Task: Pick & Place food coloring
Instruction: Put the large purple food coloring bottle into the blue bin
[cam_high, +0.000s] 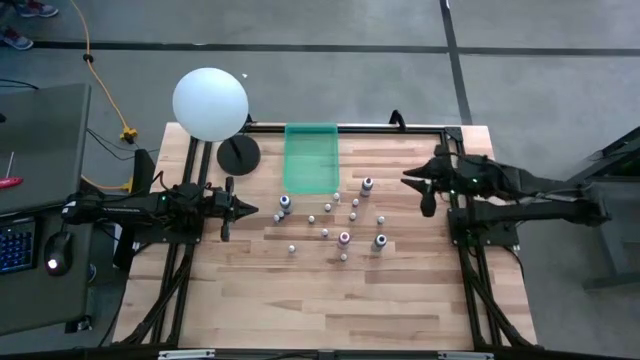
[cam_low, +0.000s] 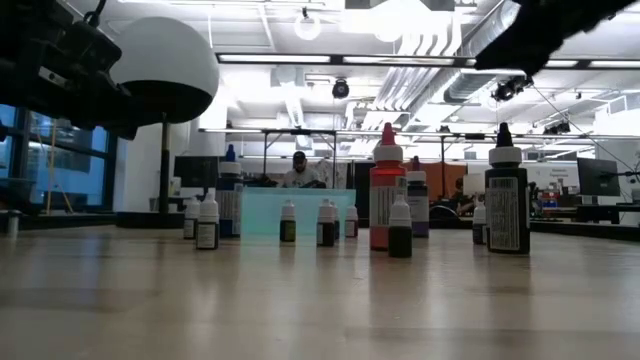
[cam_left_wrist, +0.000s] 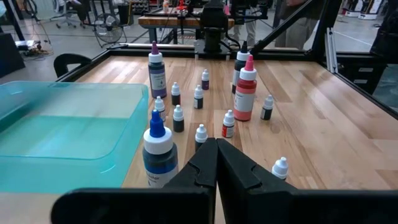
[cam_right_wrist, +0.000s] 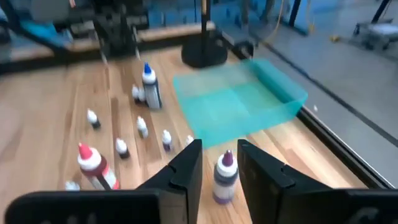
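Right gripper (cam_right_wrist: 219, 163) parted and empty, lined up on the small purple-capped food-colouring bottle (cam_right_wrist: 224, 177).

The bottle, seen between the fingers, is best straddled squarely before closing; the translucent green tray (cam_right_wrist: 239, 106) lies beyond at one o'clock. The left gripper (cam_left_wrist: 216, 163), closed and empty, is kept waiting at the table's left edge.

Right claw (cam_right_wrist: 219, 163) motion-blurred, base cropped

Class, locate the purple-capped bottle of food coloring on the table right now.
In the high view the purple-capped bottle stands just right of the green tray, nearest the right gripper; the right wrist view shows it ahead between that gripper's open fingers.
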